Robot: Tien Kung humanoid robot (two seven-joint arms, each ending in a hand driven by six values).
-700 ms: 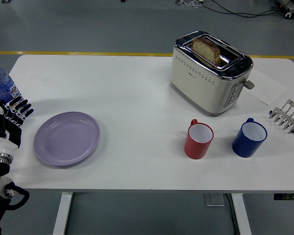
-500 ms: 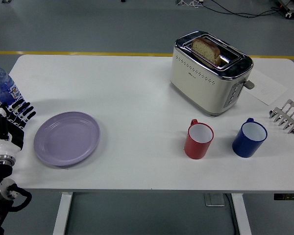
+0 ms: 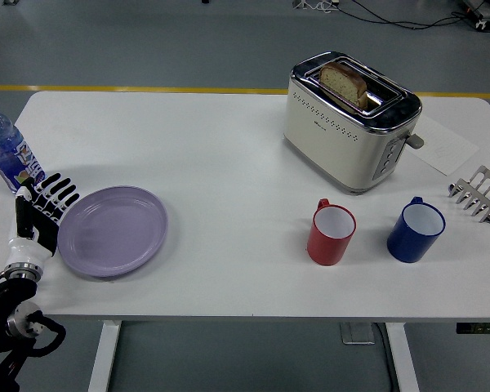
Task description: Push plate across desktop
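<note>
A lilac plate (image 3: 113, 229) lies flat on the white table (image 3: 229, 163) at the front left. My left hand (image 3: 42, 207) comes in from the lower left with fingers spread and straight. Its fingertips (image 3: 65, 193) are at the plate's left rim, touching or almost touching it. The hand holds nothing. My right hand is not in view.
A water bottle (image 3: 2, 149) stands at the table's left edge, just behind my left hand. A cream toaster (image 3: 349, 121) with a bread slice stands at the back right. A red mug (image 3: 330, 233), a blue mug (image 3: 415, 230), a metal toast rack (image 3: 479, 193) and a paper sheet (image 3: 443, 147) sit on the right.
My left hand has moved right, from beside the table's left edge up to the plate's left rim. The plate has shifted a few pixels to the right.
</note>
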